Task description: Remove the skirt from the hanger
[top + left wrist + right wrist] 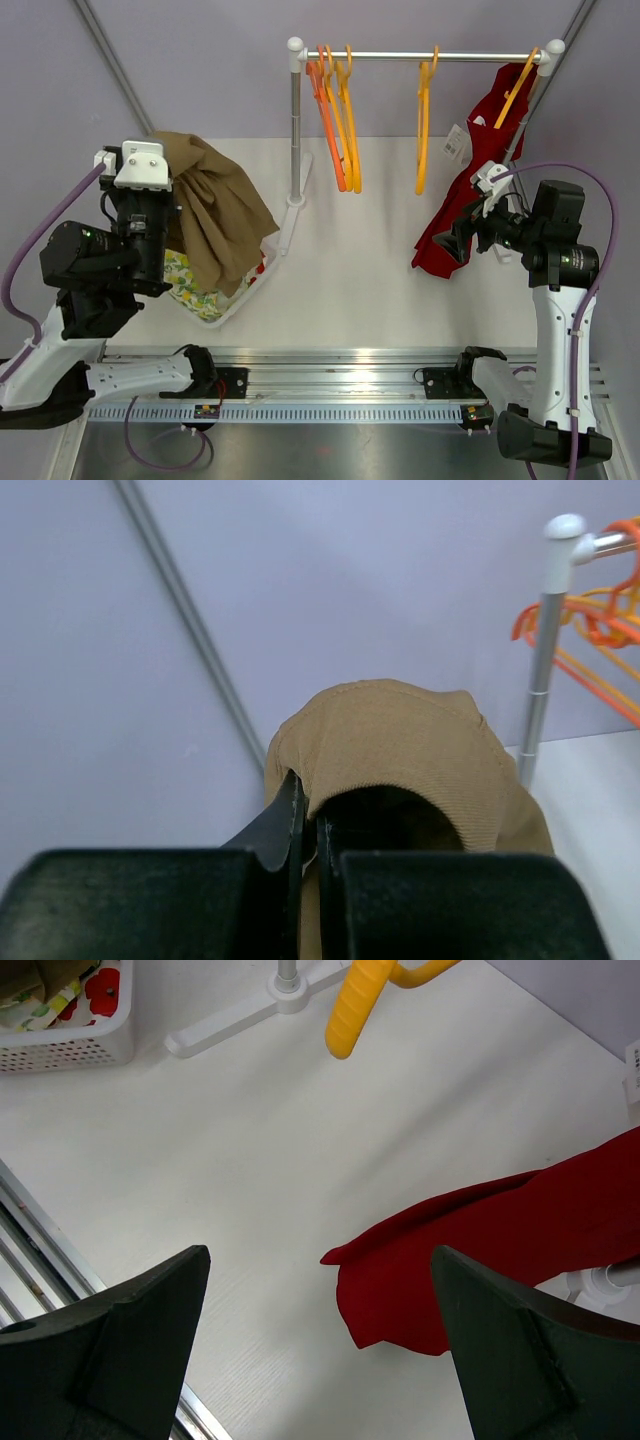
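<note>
A tan corduroy skirt (215,215) hangs from my left gripper (150,165) over a white basket (240,297). In the left wrist view the jaws stand pressed together on a fold of the skirt (400,740), at my left gripper (308,810). A red garment (470,200) hangs on a yellow hanger (515,90) at the right end of the rail (400,56). My right gripper (455,235) is open and empty beside its lower hem. In the right wrist view the red cloth (500,1250) lies ahead of my right gripper (320,1252), untouched.
Several empty orange and yellow hangers (335,120) hang on the rail, one yellow (360,1000) near the rack's white foot (250,1015). The basket (60,1045) holds floral cloth. The rack's post (295,130) stands at table centre.
</note>
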Controlling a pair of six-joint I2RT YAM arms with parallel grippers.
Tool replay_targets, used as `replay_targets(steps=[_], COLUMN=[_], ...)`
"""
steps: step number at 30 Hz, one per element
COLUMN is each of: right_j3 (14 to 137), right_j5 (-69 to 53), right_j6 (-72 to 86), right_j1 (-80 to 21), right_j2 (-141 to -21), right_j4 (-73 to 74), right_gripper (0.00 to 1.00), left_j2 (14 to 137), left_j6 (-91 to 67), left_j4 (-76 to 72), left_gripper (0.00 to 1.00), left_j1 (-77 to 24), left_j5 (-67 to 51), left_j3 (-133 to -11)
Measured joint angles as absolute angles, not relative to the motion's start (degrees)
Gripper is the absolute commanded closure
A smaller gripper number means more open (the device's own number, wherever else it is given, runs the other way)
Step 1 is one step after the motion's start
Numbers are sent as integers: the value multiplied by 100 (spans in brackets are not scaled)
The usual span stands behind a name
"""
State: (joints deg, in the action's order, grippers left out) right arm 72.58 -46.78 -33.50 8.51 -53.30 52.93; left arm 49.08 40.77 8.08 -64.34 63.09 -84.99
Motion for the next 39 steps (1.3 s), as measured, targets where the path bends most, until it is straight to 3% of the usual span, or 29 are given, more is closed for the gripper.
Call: replay_targets(steps=[6, 13, 19, 24, 33, 34, 35, 36, 39], right_j3=[7258, 7258, 7231, 7231, 7299, 7365, 7465, 7590, 8088], right_j5=[-4768, -4768, -4775, -4775, -4797, -4812, -4814, -4821, -4786], right_j6=[-3308, -3310, -3310, -3315, -3365, -3371, -3371, -3363, -3190], right_j1=[878, 902, 904, 906, 908, 908, 908, 908, 908], right_j2=[-5332, -5310, -5260, -5242, -5155, -5170, -5196, -5231, -5374], right_j4=[5225, 5225, 5223, 5247, 5483, 5564, 5649, 5701, 5811], right_gripper=[0, 1, 0, 1, 2, 2, 2, 2, 0], left_j2=[4759, 4886, 5078, 5642, 6746, 6705, 6632, 6541, 5996], left_j6=[3870, 2108, -167, -1581, -2832, -2873, -2904, -2893, -2908], left_j4=[1087, 2392, 3472, 3297, 2189, 2169, 2178, 2206, 2493], left_gripper=[100, 100, 100, 100, 100, 90, 72, 61, 34], left_j1=[-5441, -3498, -1516, 16, 690, 711, 722, 722, 725], left_j5=[6228, 5019, 3236, 1125, -1013, -1070, -1081, -1074, -1033], left_j3=[-8374, -7673, -6222, -4849, -3835, -3837, -3841, -3846, -3959])
